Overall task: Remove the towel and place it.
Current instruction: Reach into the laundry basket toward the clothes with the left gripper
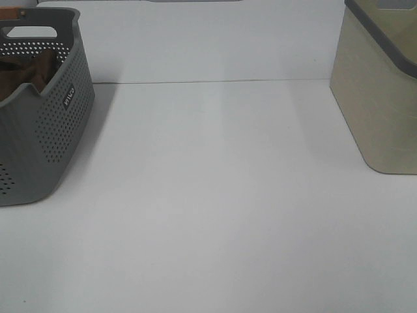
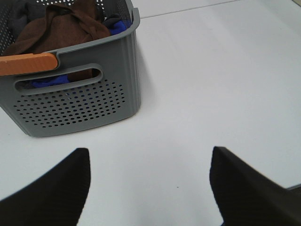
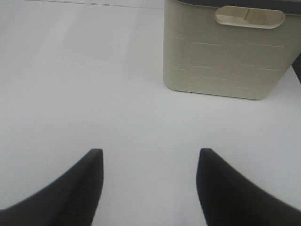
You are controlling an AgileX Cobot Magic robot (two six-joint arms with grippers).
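Observation:
The brown towel [image 2: 61, 28] lies bunched in the grey perforated basket [image 2: 80, 101], on top of blue and dark grey clothes. From the high camera, a brown patch of the towel [image 1: 29, 72] shows inside the basket [image 1: 55, 130] at the left. My left gripper [image 2: 149, 157] is open over bare table, short of the basket's handled end, with nothing between its fingers. My right gripper [image 3: 149, 155] is open too, empty, facing the beige bin [image 3: 221, 61]. Neither gripper appears in the high view.
A beige bin with a dark rim [image 1: 384, 91] stands at the right of the white table [image 1: 215, 195]. The grey basket has an orange handle grip [image 2: 28, 63]. A seam crosses the table behind both containers.

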